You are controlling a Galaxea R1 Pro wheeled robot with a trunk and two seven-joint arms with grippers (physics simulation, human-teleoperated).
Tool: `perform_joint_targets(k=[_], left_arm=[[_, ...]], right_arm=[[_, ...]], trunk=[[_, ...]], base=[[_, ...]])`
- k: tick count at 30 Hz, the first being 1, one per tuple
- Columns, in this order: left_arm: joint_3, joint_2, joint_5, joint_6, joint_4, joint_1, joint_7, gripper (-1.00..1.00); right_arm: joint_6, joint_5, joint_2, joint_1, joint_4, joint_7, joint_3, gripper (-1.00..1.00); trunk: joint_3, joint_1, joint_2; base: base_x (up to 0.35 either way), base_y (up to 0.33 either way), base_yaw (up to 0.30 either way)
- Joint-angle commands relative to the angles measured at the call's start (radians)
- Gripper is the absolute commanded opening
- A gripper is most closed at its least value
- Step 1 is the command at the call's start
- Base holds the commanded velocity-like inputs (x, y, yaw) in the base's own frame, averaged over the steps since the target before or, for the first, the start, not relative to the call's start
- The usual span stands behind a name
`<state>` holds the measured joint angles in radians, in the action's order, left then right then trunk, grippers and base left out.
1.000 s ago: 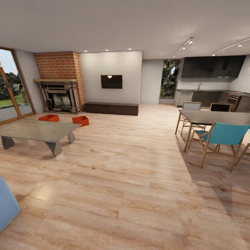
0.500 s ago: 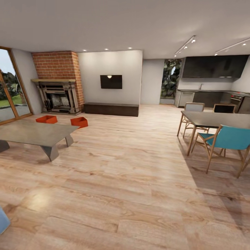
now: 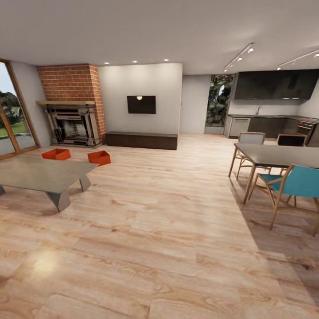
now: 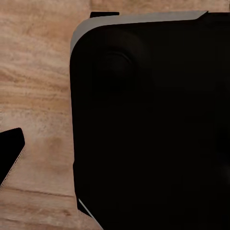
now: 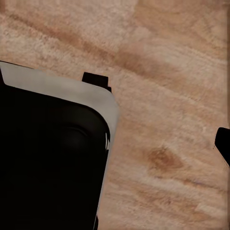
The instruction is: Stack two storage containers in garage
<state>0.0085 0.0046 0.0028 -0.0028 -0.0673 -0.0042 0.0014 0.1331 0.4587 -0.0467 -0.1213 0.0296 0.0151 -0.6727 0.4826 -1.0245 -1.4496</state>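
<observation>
The 2 orange-red rectangular plastic bins (image 3: 56, 153) (image 3: 99, 157) sit on wood floor before the red brick fireplace (image 3: 71, 106); likely light, thin-walled, best gripped at rims; end effector states: cannot tell

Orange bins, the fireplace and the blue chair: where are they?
left orange bin (image 3: 56, 154), head view, front wall.
right orange bin (image 3: 99, 157), head view, front wall.
fireplace (image 3: 73, 128), head view, dark firebox.
blue chair (image 3: 302, 181), head view, backrest.

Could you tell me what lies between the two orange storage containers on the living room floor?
In the head view, only bare wood plank floor separates the left container from the right container; they sit apart, beyond the low grey table.
</observation>
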Motion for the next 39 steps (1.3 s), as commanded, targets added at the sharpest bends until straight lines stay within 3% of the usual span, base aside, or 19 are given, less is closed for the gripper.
perform_joint_targets(k=[1, 39], left_arm=[[0.001, 0.0, 0.0, 0.0, 0.0, 0.0, 0.0, 1.0], [0.001, 0.0, 0.0, 0.0, 0.0, 0.0, 0.0, 1.0]], right_arm=[[0.005, 0.008, 0.001, -0.001, 0.003, 0.0, -0.008, 1.0], [0.005, 0.008, 0.0, -0.001, 0.003, 0.0, -0.008, 1.0]], trunk=[[0.001, -0.001, 0.0], [0.001, -0.001, 0.0]], base=[[0.323, 0.0, 0.0], [0.323, 0.0, 0.0]])
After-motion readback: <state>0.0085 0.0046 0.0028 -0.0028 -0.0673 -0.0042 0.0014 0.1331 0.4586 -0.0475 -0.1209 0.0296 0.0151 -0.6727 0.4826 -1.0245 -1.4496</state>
